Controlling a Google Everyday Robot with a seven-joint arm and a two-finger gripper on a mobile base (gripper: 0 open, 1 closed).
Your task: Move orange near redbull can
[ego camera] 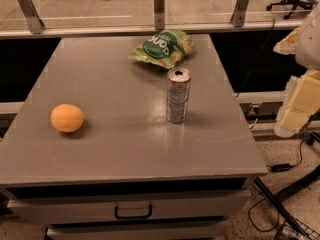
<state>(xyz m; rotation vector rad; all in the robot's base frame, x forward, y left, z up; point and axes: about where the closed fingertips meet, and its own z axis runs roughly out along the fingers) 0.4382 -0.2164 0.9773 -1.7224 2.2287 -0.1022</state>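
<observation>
The orange lies on the left side of the grey table, near its left edge. The redbull can stands upright right of the table's middle, silver and blue, with its pull-tab top showing. The two are well apart, about half the table's width. My gripper is at the right edge of the view, cream-coloured, off the table's right side and far from both the orange and the can. It holds nothing that I can see.
A green snack bag lies at the back of the table, just behind the can. A drawer with a handle is below the front edge. A glass railing runs behind the table. Cables lie on the floor at right.
</observation>
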